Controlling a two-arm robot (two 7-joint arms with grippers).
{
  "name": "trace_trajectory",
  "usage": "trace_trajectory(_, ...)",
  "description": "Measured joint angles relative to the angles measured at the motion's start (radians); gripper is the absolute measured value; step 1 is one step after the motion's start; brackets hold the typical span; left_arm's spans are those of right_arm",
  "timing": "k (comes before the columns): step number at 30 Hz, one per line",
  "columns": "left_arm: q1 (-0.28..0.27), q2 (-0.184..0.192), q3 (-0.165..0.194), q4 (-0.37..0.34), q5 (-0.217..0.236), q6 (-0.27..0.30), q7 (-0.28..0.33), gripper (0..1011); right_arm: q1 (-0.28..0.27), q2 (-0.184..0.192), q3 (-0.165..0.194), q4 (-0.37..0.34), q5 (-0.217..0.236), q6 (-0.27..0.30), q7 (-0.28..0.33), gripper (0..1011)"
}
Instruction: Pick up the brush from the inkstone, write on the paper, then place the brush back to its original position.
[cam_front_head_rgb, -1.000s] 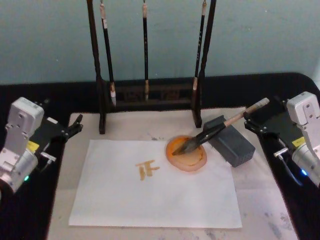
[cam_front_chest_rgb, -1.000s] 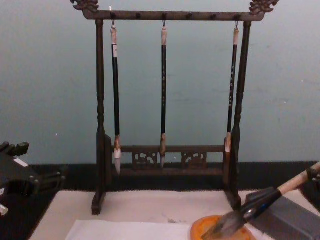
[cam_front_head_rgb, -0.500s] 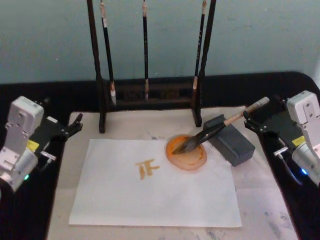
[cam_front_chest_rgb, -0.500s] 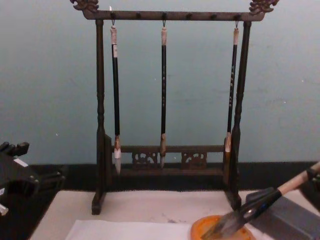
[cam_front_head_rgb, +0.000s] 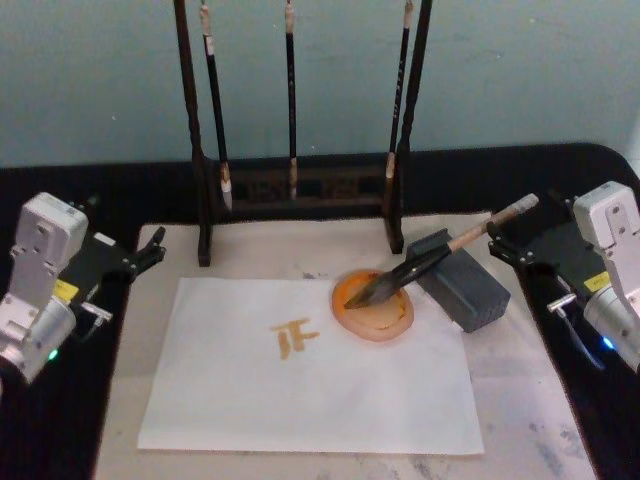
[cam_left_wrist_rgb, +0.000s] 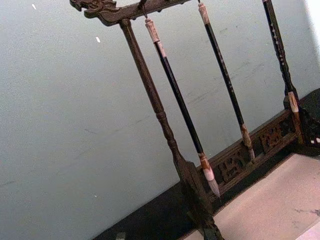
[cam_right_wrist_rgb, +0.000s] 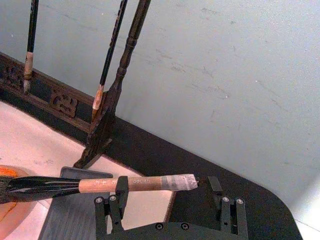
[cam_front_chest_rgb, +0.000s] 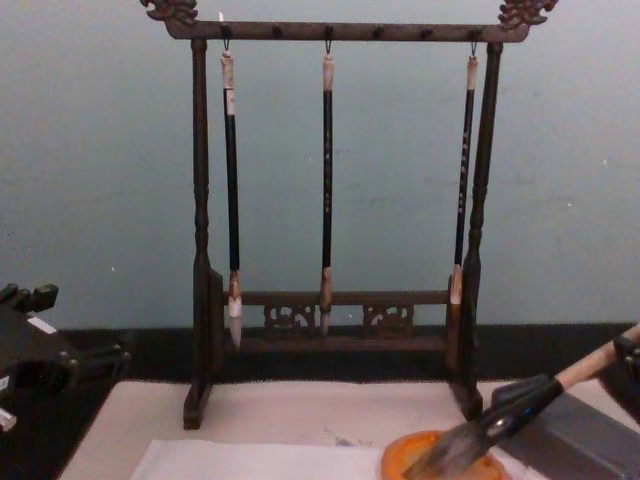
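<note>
In the head view the brush (cam_front_head_rgb: 410, 270) slants from bristles in the orange inkstone (cam_front_head_rgb: 395, 325), mid-frame, over the grey slab (cam_front_head_rgb: 475, 295) up-right, handle end just beside the spread, unclamped right gripper (cam_front_head_rgb: 497, 243); the left gripper (cam_front_head_rgb: 150, 250) sits well apart at far left.

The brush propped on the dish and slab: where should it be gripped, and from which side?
Grip the brush by its pale tan upper handle, which juts up free past the grey slab. Come from the robot's right: the open right pincer flanks that end.
</note>
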Motion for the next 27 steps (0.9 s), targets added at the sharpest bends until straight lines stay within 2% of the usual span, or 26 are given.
trace_trajectory(22,0.000,0.000,0.000,0.000,0.000,0.000,0.000,1009,0.000,0.000,0.000,0.000,0.000,0.000,0.000,1000)
trace_trajectory(27,0.000,0.000,0.000,0.000,0.000,0.000,0.000,1010,-0.020,-0.006,0.024,-0.019,0.014,0.000,0.015,1000)
